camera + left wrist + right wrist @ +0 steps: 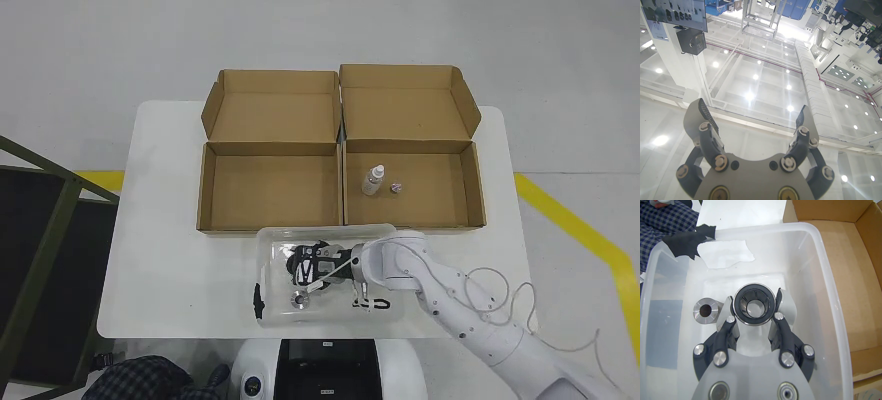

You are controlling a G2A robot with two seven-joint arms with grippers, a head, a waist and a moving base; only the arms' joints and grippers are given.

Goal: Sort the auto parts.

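R jaws clenched on a black-ended cylindrical bearing [754,306], one finger each side, inside the clear plastic bin [821,256] at the counter's near edge. Can't tell if the bearing is off the bin floor yet. L jaws spread wide, gripping nothing, pointed up at the ceiling lights [753,76].

Progress, judging by the layout: early to mid. Two open cardboard boxes sit side by side behind the bin. The right-hand box [440,185] already holds a small white bottle [373,180] and a tiny part [396,186] just beside it. The left-hand box [270,190] adjoins it. Left to do: carry the gripped bearing to a box, then the metal sleeve [705,311] standing just beside it in the bin, plus other dark bits in the bin, too small to ID.

White counter [160,250], smooth. A torn black scrap [687,241] hangs on the bin rim. Grey floor w/ yellow line [570,220]; dark frame [50,230] off to the left.
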